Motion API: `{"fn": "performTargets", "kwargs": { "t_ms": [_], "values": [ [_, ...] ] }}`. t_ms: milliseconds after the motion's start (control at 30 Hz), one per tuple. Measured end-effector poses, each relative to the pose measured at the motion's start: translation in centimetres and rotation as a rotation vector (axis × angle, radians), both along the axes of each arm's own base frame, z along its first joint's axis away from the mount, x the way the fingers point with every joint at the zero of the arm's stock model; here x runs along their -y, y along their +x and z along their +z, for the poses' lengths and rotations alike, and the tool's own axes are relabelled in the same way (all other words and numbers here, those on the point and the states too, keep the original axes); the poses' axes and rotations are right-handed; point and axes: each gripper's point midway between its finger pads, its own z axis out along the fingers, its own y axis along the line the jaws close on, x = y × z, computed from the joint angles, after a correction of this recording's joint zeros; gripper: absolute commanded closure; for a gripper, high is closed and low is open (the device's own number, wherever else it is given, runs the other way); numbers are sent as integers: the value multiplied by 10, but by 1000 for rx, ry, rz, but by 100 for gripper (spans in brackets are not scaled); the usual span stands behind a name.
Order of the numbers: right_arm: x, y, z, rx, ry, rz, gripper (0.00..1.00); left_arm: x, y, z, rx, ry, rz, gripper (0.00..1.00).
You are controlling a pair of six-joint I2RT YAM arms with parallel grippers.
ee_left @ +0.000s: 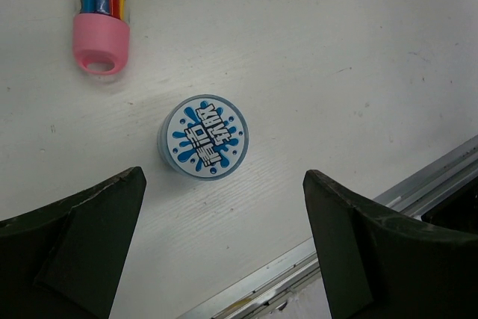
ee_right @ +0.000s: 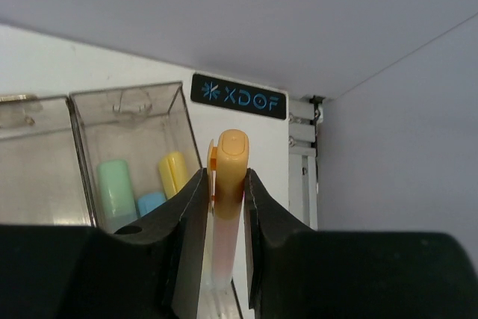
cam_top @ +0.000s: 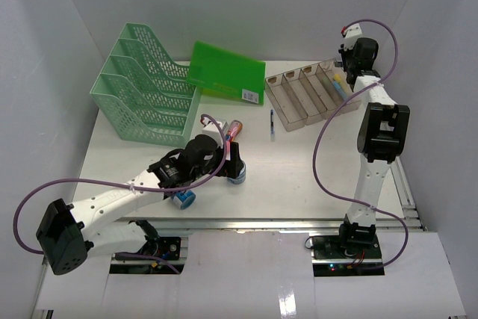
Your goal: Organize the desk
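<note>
– White walls close in the desk (cam_top: 299,177) on three sides. It lies flat across the middle of the top view, with the arm bases at its near edge. What can't you make out?
– Plenty. The right gripper (ee_right: 222,203) is pinched on an orange highlighter (ee_right: 228,162), whose lower end is hidden between the fingers. From above, that claw is just a dark lump over the far-right end of the clear tray (cam_top: 310,95).
– And the left gripper (ee_left: 224,184)?
– Jaws spread wide, holding nothing, above a round blue-and-white tub (ee_left: 203,137). From above, the gripper covers most of the tub.
– Anything cut off?
– A marker tube (ee_left: 101,5) with a pink cap runs out of the top of the left wrist view. Another blue round thing (cam_top: 184,199) peeks from under the left arm; I can't tell what it is.
– Around them?
– A mint-green file rack (cam_top: 146,91) at far left, a green folder (cam_top: 224,72) beside it, and a pen (cam_top: 272,123) lying between folder and tray. Green, blue and yellow highlighters (ee_right: 173,169) sit in the tray's end compartment.
</note>
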Motion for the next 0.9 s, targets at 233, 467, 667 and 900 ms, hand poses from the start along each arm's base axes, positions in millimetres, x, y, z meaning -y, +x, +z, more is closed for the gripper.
{"fn": "performTargets", "kwargs": {
  "t_ms": [233, 467, 667, 900],
  "values": [
    [-6, -7, -20, -78, -32, 52, 86, -2, 3, -2, 2, 10, 13, 2],
    [-11, -17, -35, -150, -43, 92, 42, 2, 7, 3, 6, 6, 15, 2],
    [-14, -22, -40, -189, -55, 118, 18, 2, 10, 7, 14, 12, 17, 2],
    [-46, -62, -34, -255, 26, 280, 16, -1, 29, 6, 7, 37, 44, 2]
  ]
}}
